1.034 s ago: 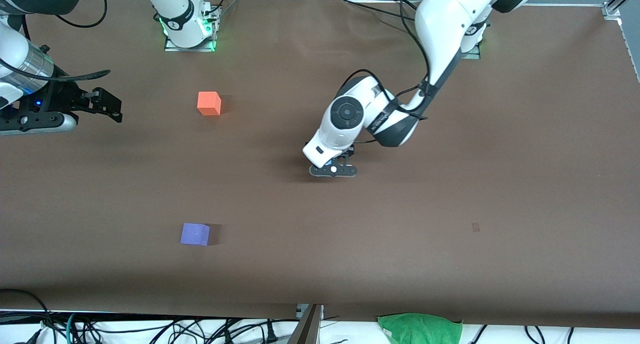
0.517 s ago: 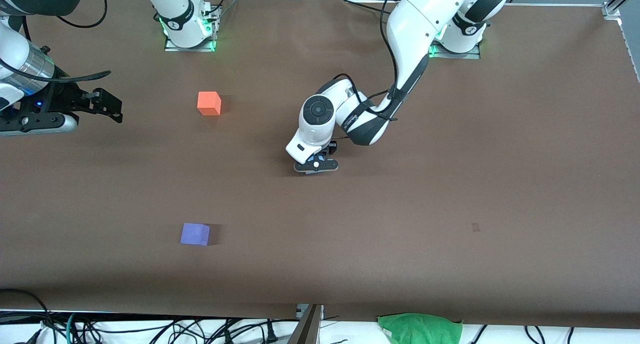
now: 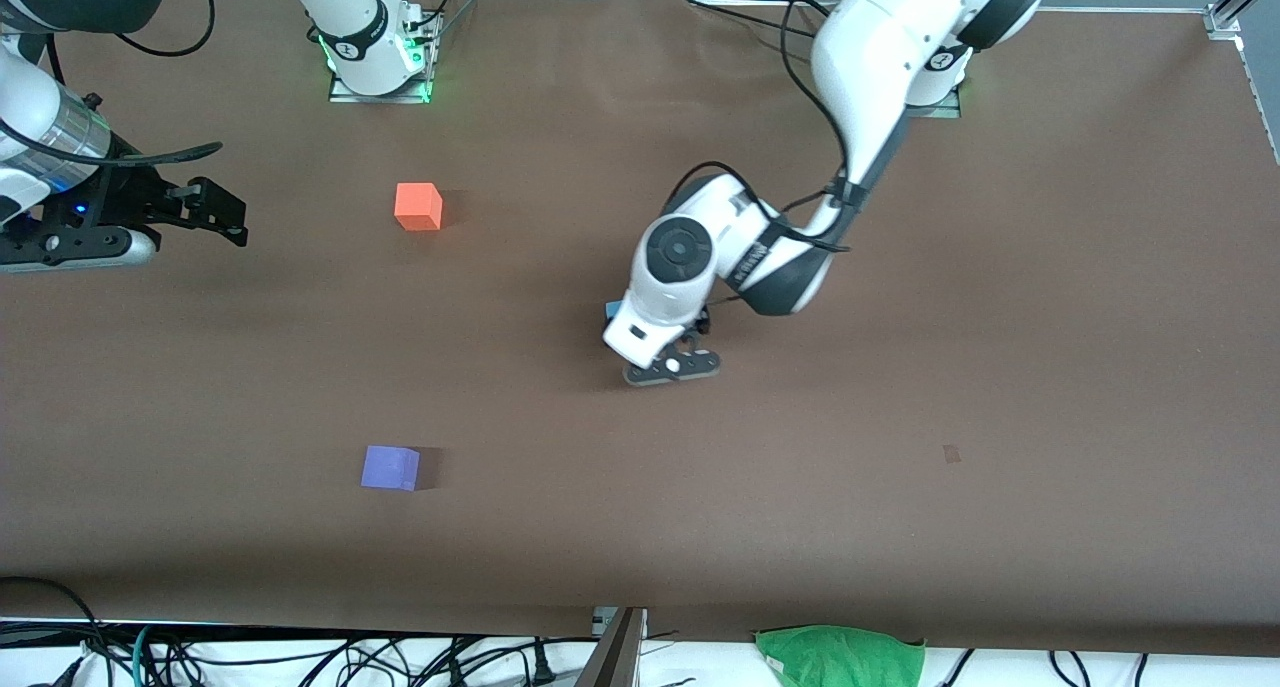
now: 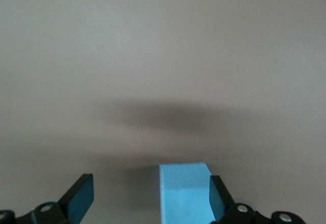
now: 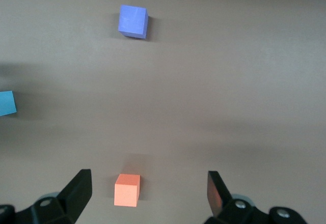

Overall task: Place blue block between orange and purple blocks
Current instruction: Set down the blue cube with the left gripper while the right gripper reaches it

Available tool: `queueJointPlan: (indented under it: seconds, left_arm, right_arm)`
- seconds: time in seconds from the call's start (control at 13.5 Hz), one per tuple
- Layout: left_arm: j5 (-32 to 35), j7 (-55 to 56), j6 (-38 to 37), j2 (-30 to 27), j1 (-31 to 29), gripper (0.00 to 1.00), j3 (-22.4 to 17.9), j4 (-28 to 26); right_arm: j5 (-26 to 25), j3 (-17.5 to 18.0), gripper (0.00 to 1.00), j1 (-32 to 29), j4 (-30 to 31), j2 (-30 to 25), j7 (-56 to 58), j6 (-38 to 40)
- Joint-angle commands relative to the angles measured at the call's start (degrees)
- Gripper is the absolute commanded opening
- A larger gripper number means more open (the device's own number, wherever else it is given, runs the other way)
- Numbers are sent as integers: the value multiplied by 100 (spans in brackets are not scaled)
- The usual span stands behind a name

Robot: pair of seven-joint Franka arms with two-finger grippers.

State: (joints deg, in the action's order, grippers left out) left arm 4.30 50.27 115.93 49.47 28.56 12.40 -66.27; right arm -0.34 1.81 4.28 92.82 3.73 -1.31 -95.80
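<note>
The sky-blue block (image 4: 184, 193) stands on the brown table between the fingers of my open left gripper (image 4: 150, 193), close against one finger (image 4: 216, 193) with a wide gap to the other. From the front only a sliver of the blue block (image 3: 612, 310) shows beside the left gripper (image 3: 650, 339), near the table's middle. The orange block (image 3: 418, 207) and the purple block (image 3: 390, 467) lie toward the right arm's end, the purple one nearer the camera. My right gripper (image 3: 235, 212) waits open at that end; its view shows the orange block (image 5: 127, 189), purple block (image 5: 133, 21) and blue block (image 5: 7, 103).
A green cloth (image 3: 840, 655) lies off the table's front edge among cables. The two arm bases (image 3: 378, 62) stand along the back edge. A small dark mark (image 3: 951, 454) is on the table toward the left arm's end.
My left gripper has gone from partly open to fully open, letting go of the blue block. Its hand swung toward the right arm's end, then back toward the front camera. The right arm stayed still.
</note>
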Motion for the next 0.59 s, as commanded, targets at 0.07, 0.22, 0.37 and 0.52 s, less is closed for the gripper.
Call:
queueJointPlan:
  seconds: [0.07,0.22,0.37,0.52]
  left_arm:
    - [80,-770,-562,-368,-806,100,105,26]
    - [71,-1438,-1008,-517,-1324,100,96,26]
    - [-43,-1834,-1396,-692,-1747,100,87,26]
    - [0,-2519,-1599,-1104,-2108,100,35,-78]
  right_arm:
    - [253,47,100,187,-106,242,-18,-167]
    - [473,47,100,380,-106,417,-18,-220]
    - [474,47,100,713,-132,925,78,-430]
    - [447,47,100,1144,-211,1557,35,-781]
